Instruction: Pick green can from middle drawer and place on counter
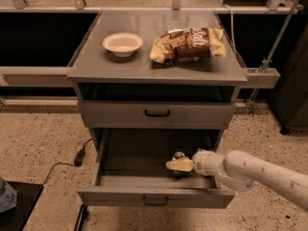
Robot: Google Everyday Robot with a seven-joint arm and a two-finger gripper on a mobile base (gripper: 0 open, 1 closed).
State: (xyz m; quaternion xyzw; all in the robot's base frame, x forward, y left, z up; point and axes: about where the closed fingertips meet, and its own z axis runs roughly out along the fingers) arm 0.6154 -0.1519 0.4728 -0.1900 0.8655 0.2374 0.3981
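Observation:
The middle drawer (126, 157) is pulled open, with a dark floor and a low front panel. The green can (179, 155) stands in its right half; only its silver top and a bit of dark side show. My gripper (177, 165) reaches in from the right on a white arm and sits right at the can, covering most of it. The can rests on the drawer floor. The counter (144, 64) is the grey cabinet top above.
A white bowl (122, 44) and a brown-and-yellow chip bag (187, 44) lie on the counter. The taller-fronted drawer (156, 113) above is closed. A black cable and plug (79, 156) lie on the floor to the left. A dark platform (14, 208) is at the bottom left.

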